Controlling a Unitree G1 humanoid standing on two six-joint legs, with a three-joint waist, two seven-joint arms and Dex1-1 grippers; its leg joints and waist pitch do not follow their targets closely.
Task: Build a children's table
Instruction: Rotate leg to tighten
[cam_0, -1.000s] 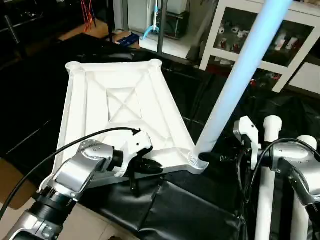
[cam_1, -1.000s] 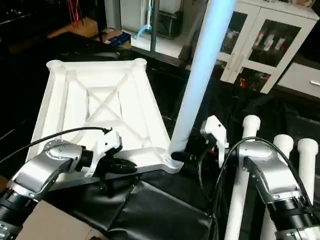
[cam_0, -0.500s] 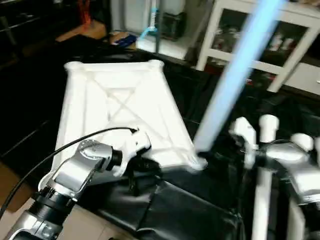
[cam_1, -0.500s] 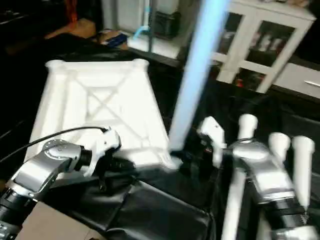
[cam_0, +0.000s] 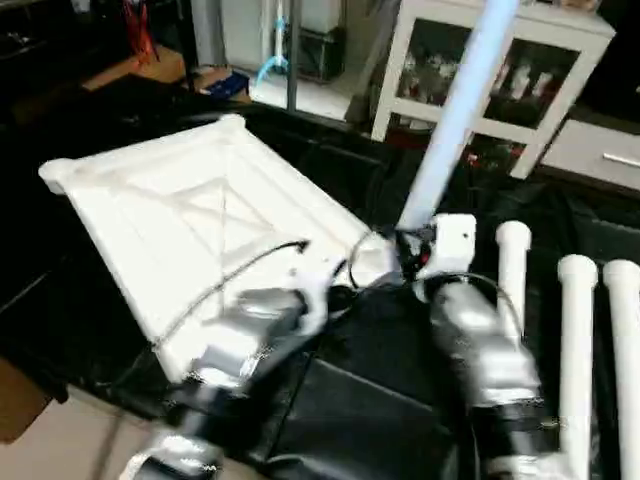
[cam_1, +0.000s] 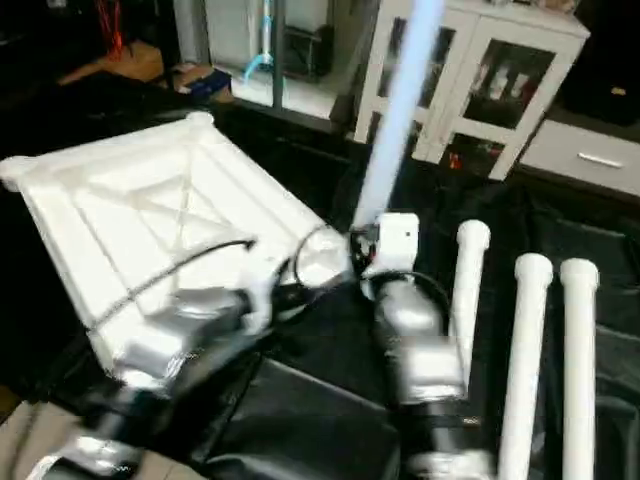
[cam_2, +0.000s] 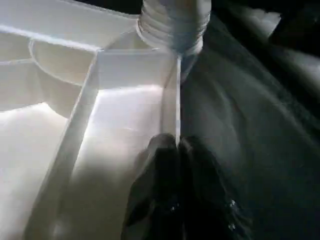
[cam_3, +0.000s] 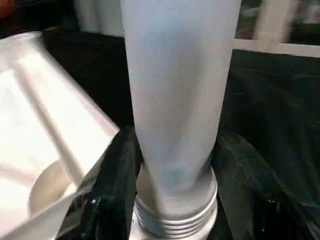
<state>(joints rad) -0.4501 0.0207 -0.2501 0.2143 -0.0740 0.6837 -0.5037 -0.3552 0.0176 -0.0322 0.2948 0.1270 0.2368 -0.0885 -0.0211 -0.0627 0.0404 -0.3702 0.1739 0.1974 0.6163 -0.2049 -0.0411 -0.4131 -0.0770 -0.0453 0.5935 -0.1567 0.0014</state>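
White plastic rectangular tabletop, lying underside up on a black cloth-covered work surface; its X-braced ribs face the camera and one corner points toward the robot. At that near corner, a long white tube leg stands in the round corner socket, leaning away from the robot; its ridged collar sits at the socket mouth. The right gripper is clamped around the lower end of this leg, one black finger on each side just above the collar. The left gripper is pinched closed on the thin edge rib of the tabletop, just beside the same corner, its two fingertips pressed together over the rib. Three further white tube legs lie side by side on the cloth at the robot's right, well apart from the tabletop. Behind stands a white glass-door cabinet with small items on its shelves. No brand, label or writing can be read on any part
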